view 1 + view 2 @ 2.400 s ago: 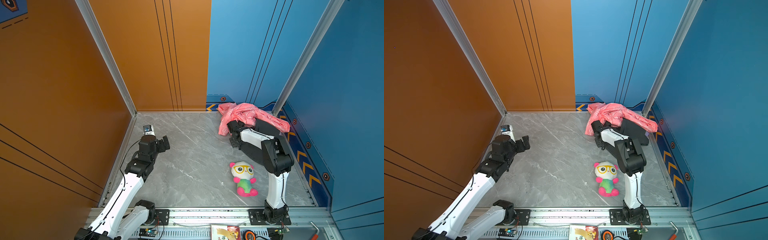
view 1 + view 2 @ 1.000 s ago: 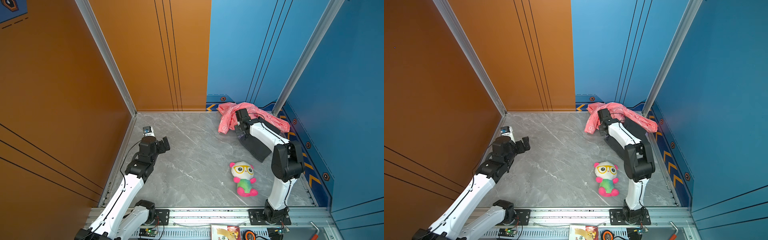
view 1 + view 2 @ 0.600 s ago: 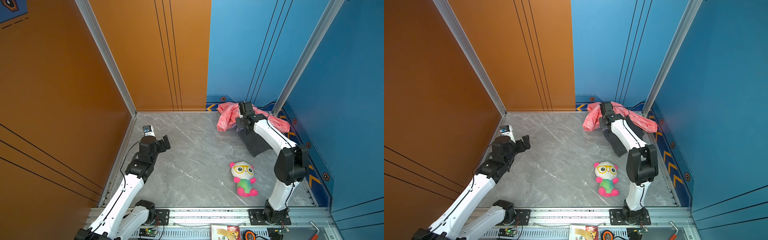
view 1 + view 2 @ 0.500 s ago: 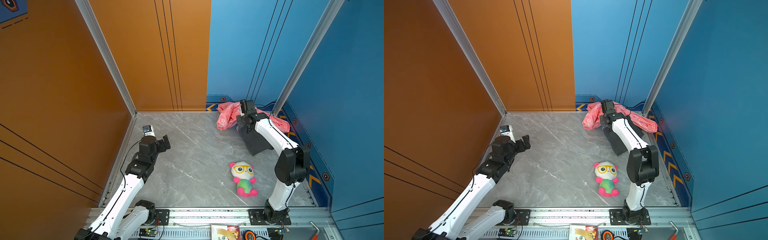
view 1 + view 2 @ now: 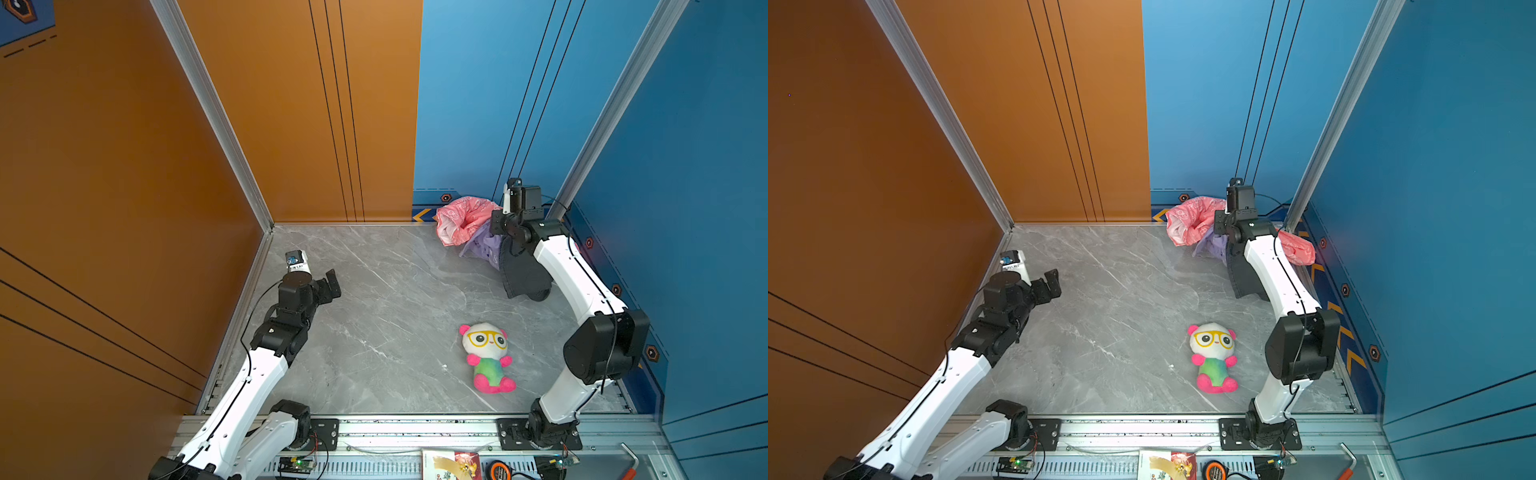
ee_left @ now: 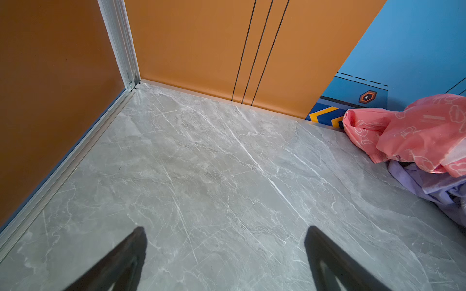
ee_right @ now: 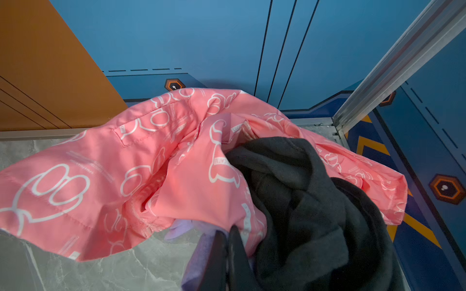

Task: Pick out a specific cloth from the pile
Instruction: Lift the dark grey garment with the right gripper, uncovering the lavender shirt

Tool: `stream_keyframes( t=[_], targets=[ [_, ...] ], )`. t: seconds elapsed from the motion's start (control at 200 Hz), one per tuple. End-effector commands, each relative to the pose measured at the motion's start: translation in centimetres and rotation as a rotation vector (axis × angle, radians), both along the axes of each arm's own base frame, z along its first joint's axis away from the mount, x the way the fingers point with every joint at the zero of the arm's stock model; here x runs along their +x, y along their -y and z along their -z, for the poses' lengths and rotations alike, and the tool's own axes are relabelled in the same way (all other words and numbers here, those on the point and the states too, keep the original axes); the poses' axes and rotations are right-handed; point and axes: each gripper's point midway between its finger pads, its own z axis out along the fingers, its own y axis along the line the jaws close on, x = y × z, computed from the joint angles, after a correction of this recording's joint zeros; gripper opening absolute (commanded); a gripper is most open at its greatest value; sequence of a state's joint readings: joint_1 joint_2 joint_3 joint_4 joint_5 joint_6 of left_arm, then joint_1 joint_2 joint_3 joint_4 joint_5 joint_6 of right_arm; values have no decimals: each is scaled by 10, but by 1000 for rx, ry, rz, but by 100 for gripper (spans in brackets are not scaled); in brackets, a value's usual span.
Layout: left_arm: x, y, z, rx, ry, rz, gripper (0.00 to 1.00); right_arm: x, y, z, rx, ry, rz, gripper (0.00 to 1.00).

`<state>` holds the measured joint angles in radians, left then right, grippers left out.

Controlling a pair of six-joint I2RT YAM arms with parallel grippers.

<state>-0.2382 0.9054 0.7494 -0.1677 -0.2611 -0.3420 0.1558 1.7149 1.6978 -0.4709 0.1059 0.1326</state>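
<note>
The pile lies in the far right corner. A salmon-pink printed cloth lies on top and a black garment hangs beside it. The lilac cloth shows under the pink one. My right gripper is raised over the pile, jaws shut, and lilac fabric runs along its fingers up to the tips. My left gripper hovers open and empty over the floor at the left.
A panda plush toy lies on the grey marble floor in front of the right arm. Orange walls close the left and back, blue walls the right. A metal rail runs along the front edge.
My right arm has risen and swung toward the back corner, pulling the garments up with it; the lilac cloth has come into sight below the pink one. The left arm is still.
</note>
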Motion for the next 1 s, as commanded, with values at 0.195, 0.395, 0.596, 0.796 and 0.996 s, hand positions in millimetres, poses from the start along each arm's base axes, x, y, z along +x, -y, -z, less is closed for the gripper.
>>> stream_keyframes(
  t=[0.195, 0.395, 0.596, 0.796, 0.996],
  targets=[
    [1, 3, 5, -6, 1, 3, 98, 1, -5, -158, 198, 437, -49, 0],
    [1, 3, 7, -4, -2, 4, 98, -2, -5, -198, 312, 540, -112, 0],
    [2, 4, 9, -6, -4, 7, 98, 3, 29, -155, 297, 424, 16, 0],
    [2, 4, 11, -10, -8, 6, 98, -16, 116, -56, 222, 119, 396, 23],
    [3, 6, 13, -13, -12, 10, 98, -43, 158, -10, 280, 12, 562, 52]
  ],
)
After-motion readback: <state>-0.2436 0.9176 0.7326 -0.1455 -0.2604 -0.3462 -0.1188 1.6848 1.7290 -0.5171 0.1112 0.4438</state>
